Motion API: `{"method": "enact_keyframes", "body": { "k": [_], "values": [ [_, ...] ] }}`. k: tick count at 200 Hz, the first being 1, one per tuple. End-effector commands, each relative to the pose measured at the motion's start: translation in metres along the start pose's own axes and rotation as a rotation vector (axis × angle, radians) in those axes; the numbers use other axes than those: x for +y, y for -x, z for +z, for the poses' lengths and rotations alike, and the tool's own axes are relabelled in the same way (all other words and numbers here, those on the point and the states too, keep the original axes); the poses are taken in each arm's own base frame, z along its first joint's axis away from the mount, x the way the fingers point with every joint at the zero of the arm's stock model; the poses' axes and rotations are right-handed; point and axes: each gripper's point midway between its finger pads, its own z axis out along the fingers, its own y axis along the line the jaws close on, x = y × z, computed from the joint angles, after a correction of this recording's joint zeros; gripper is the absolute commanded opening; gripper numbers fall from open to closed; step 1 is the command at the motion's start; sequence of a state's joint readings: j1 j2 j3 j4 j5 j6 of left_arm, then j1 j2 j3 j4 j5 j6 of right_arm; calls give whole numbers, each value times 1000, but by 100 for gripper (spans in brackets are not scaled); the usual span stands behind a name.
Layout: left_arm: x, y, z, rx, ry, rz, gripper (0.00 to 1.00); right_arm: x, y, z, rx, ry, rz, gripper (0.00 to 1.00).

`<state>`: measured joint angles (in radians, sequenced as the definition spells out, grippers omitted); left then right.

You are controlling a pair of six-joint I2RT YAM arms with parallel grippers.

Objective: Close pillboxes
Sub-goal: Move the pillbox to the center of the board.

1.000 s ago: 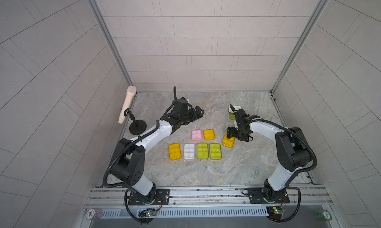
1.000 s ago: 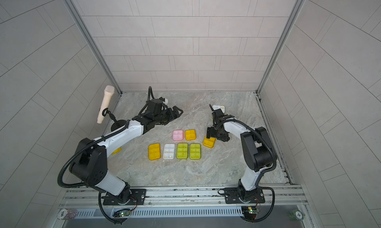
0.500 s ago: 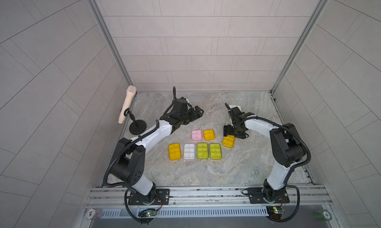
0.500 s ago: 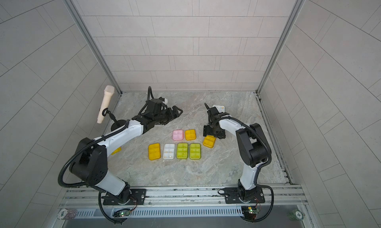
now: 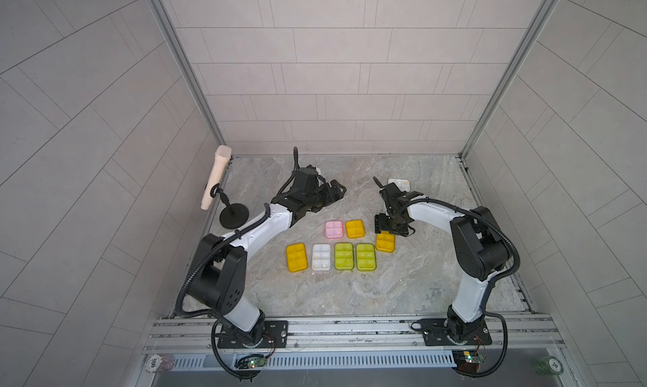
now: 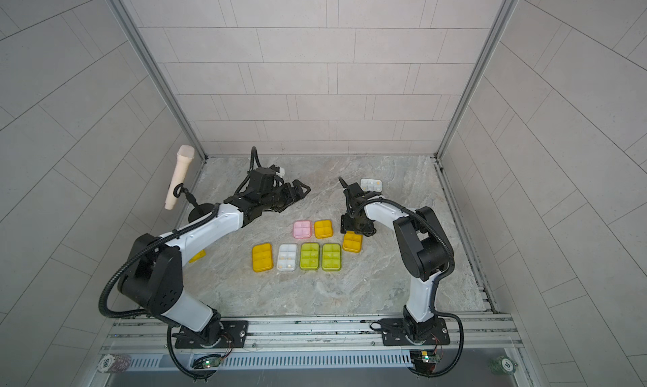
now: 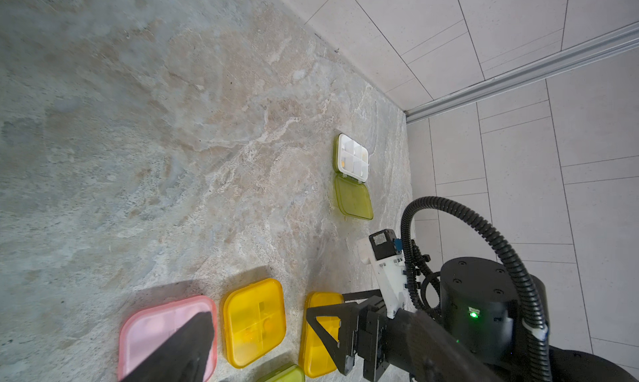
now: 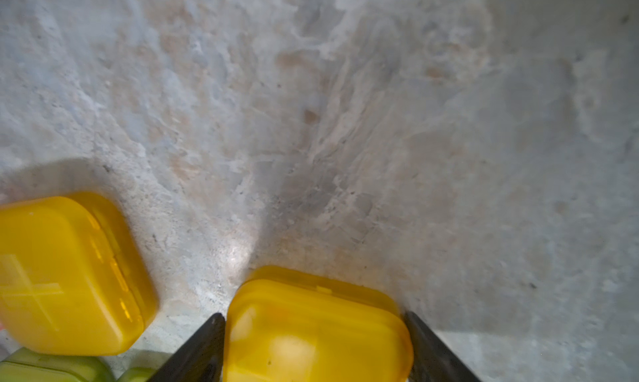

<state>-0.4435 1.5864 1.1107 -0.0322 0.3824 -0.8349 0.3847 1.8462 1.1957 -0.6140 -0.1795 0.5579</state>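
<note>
Right gripper (image 8: 314,316) pinches closed orange pillbox (image 5: 385,243) by both sides, probably to square it up. Left gripper (image 5: 339,192), well apart from it, gapes empty. Open yellow-green pillbox (image 7: 352,157) beyond it: lid not yet shut.

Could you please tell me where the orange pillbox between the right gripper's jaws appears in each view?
Top view: orange pillbox, right end of the cluster.
Top view: orange pillbox, same place.
Left wrist: orange pillbox, partly behind black jaws.
Right wrist: orange pillbox, between the jaws.
Landmark: neighbouring orange box.

orange pillbox (image 8: 318,332), pink pillbox (image 5: 333,228), marbled table (image 5: 402,283)
</note>
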Motion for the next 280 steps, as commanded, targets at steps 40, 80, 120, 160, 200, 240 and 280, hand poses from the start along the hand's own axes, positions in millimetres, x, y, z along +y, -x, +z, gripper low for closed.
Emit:
{"method": "enact_keyframes", "body": {
  "k": [40,80,120,160,200,240,280],
  "values": [
    [-1,4,3,-5,-19,-5,92,-24,-41,-1,64,-62,-75,76],
    [-1,1,7,11,-31,-10,92,-27,-66,-5,82,-46,-76,76],
    [-4,1,7,10,-43,-8,91,-18,-73,-11,67,-1,-77,77],
    [-4,1,7,10,-45,-9,91,-14,-73,-8,70,11,-74,78],
    [-5,1,7,9,-55,-5,91,-4,-69,-13,55,60,-54,82],
    [-7,1,7,14,-62,-5,91,1,-65,-20,54,75,-56,86],
    [-8,0,7,21,-66,-5,91,-1,-60,-33,38,52,-70,89]
  ]
}}
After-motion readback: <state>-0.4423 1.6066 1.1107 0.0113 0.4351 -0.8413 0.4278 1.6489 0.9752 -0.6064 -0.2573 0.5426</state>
